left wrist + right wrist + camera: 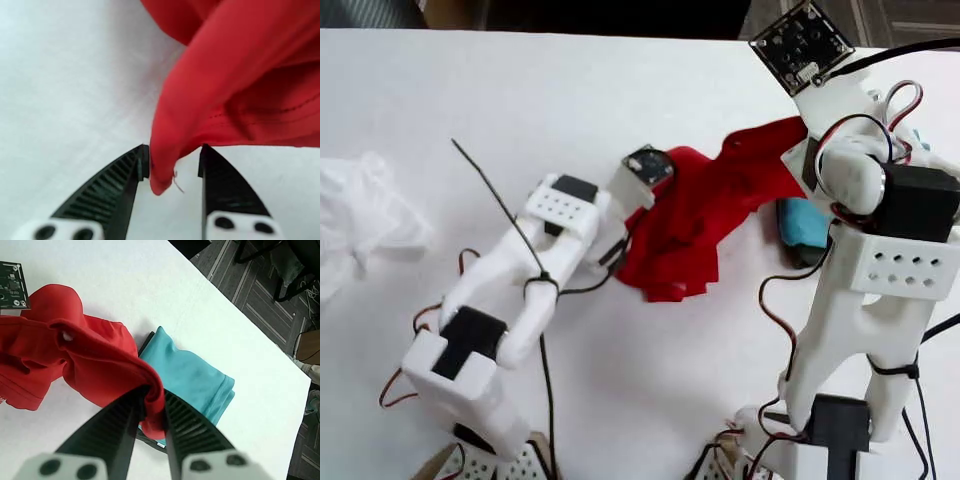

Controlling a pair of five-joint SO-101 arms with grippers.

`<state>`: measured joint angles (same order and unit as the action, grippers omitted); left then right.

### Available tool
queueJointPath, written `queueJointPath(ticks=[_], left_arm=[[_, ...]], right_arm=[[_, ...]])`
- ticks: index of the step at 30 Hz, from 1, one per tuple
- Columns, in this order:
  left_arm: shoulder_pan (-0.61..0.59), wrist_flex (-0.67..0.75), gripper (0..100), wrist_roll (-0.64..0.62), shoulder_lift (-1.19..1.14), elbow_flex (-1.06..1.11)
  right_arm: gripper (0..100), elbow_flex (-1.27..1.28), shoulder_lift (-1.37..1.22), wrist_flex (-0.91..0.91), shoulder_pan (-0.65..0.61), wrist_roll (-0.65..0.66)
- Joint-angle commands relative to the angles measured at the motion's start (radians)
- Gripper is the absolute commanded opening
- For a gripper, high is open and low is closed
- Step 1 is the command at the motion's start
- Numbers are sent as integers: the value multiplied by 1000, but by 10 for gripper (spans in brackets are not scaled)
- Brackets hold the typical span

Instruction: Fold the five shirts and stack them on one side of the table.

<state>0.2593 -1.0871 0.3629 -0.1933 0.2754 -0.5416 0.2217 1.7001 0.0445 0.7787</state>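
A red shirt [695, 215] is stretched between both arms above the white table [570, 90]. My left gripper [172, 161] is open around a folded edge of it at its near left end [625, 245]. The right gripper [150, 396] is shut on another bunched edge of the red shirt [85, 360], lifted off the table at the far right. Below and beside that gripper lies a folded teal shirt [195, 375], which in the high view [803, 222] is partly hidden by the right arm. A crumpled white shirt [360, 205] lies at the table's left edge.
A dark flat edge [146, 346] sticks out from under the teal shirt. The table's right edge [240, 310] runs close past the teal shirt, with floor beyond. A thin black cable [495, 195] crosses over the left arm.
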Motion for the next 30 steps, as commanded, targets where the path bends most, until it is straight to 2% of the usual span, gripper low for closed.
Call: queueJointPath(ticks=[1, 8, 14, 20, 24, 27, 30], left_arm=[[5, -5, 151, -2, 2, -41], [0, -5, 37, -2, 2, -39], [2, -11, 40, -2, 5, -35], [2, -11, 111, -2, 0, -33], [2, -8, 20, -2, -2, -30], [0, -18, 25, 2, 5, -30], [-41, -86, 24, 6, 15, -81]], right_arm=[[20, -3, 39, 2, 10, 6], [20, 55, 42, 2, 10, 6], [20, 71, 44, -1, 10, 6], [20, 71, 44, -1, 10, 6], [20, 71, 44, -1, 10, 6], [20, 69, 44, -2, 4, 6], [20, 66, 45, -54, 1, -2]])
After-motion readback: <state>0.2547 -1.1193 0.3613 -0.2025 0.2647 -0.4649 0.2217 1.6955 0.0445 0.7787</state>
